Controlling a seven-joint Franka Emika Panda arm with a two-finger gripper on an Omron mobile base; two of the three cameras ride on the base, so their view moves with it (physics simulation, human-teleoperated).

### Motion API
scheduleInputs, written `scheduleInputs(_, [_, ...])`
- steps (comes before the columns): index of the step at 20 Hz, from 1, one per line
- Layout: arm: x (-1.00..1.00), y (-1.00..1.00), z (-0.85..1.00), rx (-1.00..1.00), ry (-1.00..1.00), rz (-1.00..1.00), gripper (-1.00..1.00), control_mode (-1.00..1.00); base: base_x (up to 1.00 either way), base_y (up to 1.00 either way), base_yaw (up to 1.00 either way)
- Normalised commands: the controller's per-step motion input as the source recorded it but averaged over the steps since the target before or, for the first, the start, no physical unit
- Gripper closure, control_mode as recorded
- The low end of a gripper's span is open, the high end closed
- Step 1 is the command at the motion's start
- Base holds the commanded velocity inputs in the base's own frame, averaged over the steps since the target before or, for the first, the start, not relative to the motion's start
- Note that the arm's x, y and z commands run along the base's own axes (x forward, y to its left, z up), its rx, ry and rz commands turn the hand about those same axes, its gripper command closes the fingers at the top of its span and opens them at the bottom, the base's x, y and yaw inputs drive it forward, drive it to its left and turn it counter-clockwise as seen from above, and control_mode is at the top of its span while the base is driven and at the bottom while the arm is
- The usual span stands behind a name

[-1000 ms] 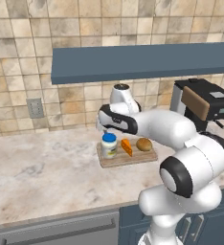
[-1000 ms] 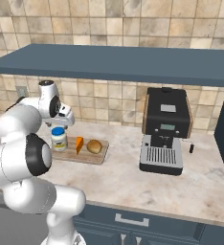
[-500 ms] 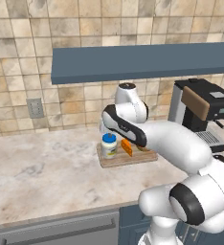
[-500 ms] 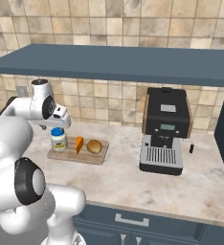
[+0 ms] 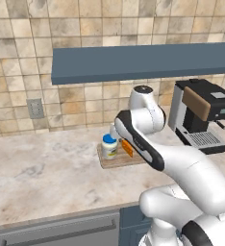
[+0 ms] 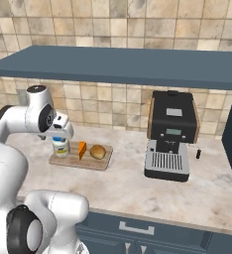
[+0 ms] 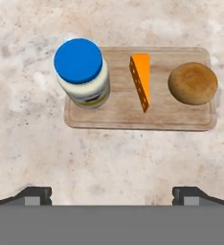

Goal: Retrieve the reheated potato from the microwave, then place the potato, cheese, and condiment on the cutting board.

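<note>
From the hand view I look straight down on the cutting board [image 7: 133,119]: the condiment [image 7: 82,72] stands at its left end, the cheese [image 7: 141,80] in the middle, the potato [image 7: 193,83] at the right, each apart from the next. My gripper [image 7: 112,195] hangs above the counter with its tips spread wide, holding nothing. I judge the placing finished; what's left calls only for lifting clear without brushing the jar.

No legible text or labels
</note>
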Motion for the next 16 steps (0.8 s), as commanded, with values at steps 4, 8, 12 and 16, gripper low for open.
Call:
scheduleInputs(4, [-0.64, -0.28, 0.21, 0.0, -0.02, 0.03, -1.0, -1.0, 0.0, 0.0, 0.0])
scheduleInputs(8, [-0.77, -0.22, 0.17, 0.0, -0.07, 0.02, -1.0, -1.0, 0.0, 0.0, 0.0])
scheduleInputs(12, [-0.8, -0.17, 0.17, 0.0, -0.09, 0.0, -1.0, -1.0, 0.0, 0.0, 0.0])
scheduleInputs(16, [-0.81, -0.12, 0.15, 0.0, -0.11, 0.0, -1.0, -1.0, 0.0, 0.0, 0.0])
